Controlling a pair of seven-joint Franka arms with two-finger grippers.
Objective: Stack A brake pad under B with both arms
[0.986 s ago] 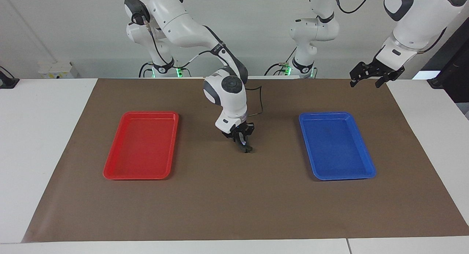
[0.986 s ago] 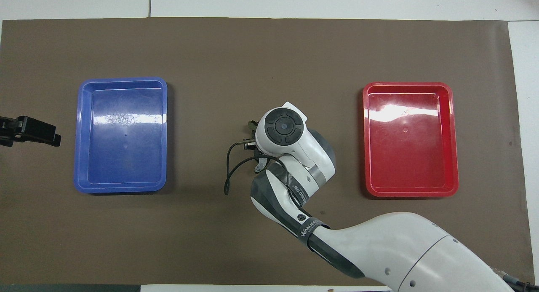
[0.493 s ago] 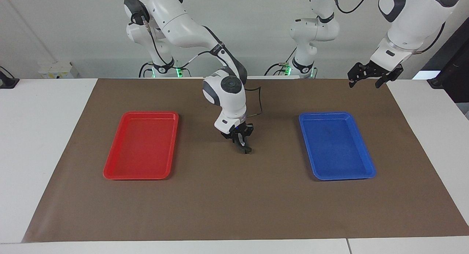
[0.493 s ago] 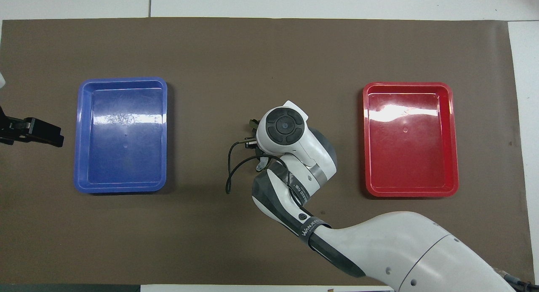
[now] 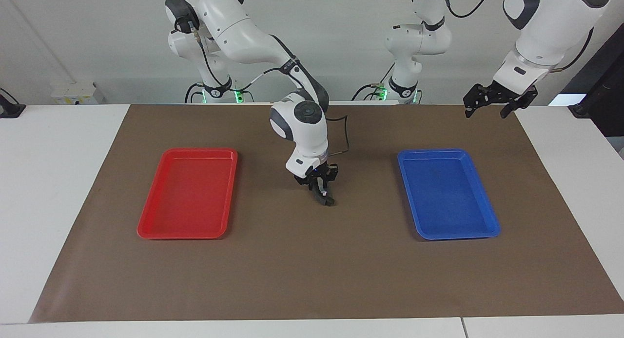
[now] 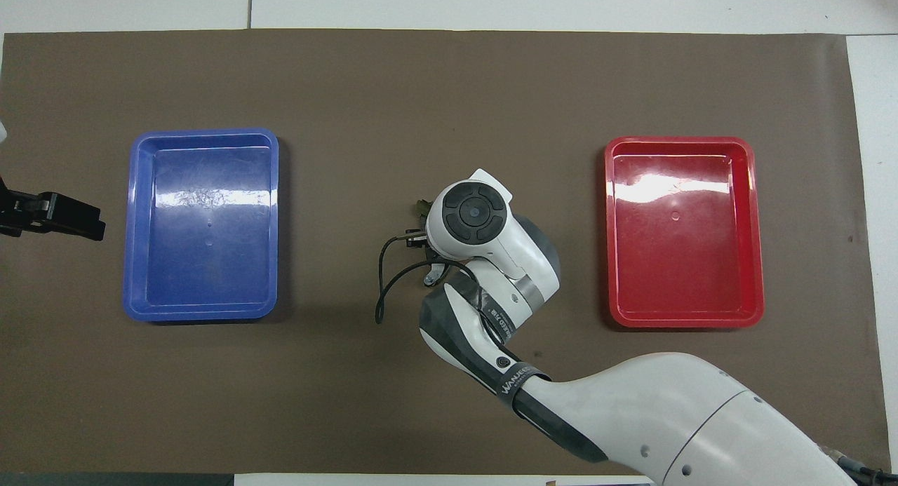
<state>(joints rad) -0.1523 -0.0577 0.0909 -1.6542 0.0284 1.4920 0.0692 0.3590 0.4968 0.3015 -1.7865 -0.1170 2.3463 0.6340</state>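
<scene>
1. A brake pad (image 5: pixel 329 201): you see only a small dark piece low at the tip of the right claw (image 5: pixel 323 195), at or just above the brown mat (image 5: pixel 312 279), midway between the red tray (image 5: pixel 146 230) and the blue tray (image 5: pixel 490 230). From overhead the wrist hides only its middle.
2. Change over the last second: slight. The right claw sits almost where it was and the dark piece looks narrower. You cannot tell whether the claw is clenched on the pad or has let go.
3. Reading: this looks like the set-down of A at the centre of the surface, the bottom layer of the stack.
4. B: not visible in either view.
5. Left claw (image 5: pixel 487 105): released, empty, raised over the mat's side edge at the left arm's end. Its arm has shifted a little and waits.
6. Both trays are empty.
</scene>
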